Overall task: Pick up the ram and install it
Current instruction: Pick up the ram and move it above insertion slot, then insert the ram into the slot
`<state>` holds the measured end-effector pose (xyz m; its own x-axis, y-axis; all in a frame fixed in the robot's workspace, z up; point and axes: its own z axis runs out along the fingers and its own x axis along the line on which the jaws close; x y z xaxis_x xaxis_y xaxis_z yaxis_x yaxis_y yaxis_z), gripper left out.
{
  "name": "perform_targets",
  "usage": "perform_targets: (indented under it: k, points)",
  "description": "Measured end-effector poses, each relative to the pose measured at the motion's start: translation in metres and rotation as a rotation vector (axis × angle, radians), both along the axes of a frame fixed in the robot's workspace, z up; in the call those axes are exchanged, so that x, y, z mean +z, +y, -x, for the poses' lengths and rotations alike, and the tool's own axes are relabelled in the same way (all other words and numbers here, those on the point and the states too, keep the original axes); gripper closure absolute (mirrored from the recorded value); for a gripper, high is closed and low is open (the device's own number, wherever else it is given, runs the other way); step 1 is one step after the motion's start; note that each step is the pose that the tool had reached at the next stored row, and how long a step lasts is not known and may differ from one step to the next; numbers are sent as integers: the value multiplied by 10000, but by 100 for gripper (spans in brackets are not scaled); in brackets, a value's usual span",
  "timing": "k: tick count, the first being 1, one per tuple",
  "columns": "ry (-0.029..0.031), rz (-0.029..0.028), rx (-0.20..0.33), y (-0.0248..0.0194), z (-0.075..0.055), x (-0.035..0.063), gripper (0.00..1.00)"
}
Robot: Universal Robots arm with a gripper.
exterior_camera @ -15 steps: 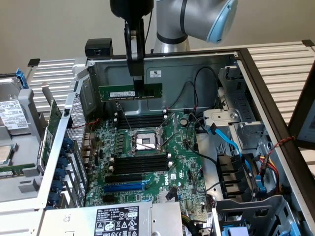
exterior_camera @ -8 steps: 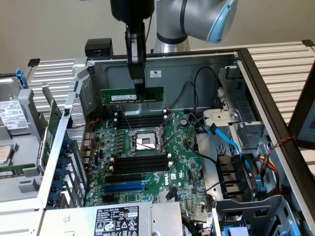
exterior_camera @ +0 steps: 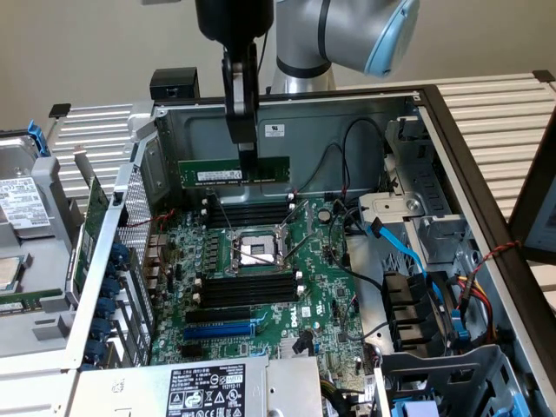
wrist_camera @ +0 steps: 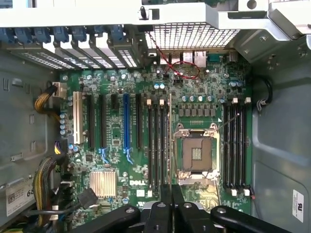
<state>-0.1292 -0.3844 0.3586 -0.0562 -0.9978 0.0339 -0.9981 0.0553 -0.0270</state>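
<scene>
- As we look at the upper middle of the exterior view, the ram (exterior_camera: 217, 171) lies level and lengthwise, pinched near its middle by the gripper (exterior_camera: 248, 156), whose jaws are pressed onto its two faces.
- We see the stick in front of the grey rear wall of the case (exterior_camera: 347, 122), higher in the frame than the upper bank of black memory slots (exterior_camera: 248, 211) and apart from them.
- Below those slots sits the open CPU socket (exterior_camera: 253, 252), then a second bank of black slots (exterior_camera: 248, 291), and the blue slot (exterior_camera: 219, 330) towards the lower middle.
- We see the green motherboard (exterior_camera: 326, 304) carrying all of these.
- At the top of the frame the arm (exterior_camera: 347, 30) reaches in.
- From the wrist view we find the gripper (wrist_camera: 171, 196) over the board, beside the CPU socket (wrist_camera: 197, 153).
</scene>
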Motion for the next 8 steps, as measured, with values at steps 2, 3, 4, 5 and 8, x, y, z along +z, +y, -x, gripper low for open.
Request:
perform_targets:
  k: [2, 3, 4, 5, 8]
  points:
    - [0, -1, -1, 0, -4, -4, 88]
    - [0, -1, -2, 0, -4, -7, 88]
    - [0, -1, -2, 0, -5, -13, 88]
    - [-1, -1, -1, 0, -6, -21, 88]
    - [1, 0, 0, 0, -10, -55, 88]
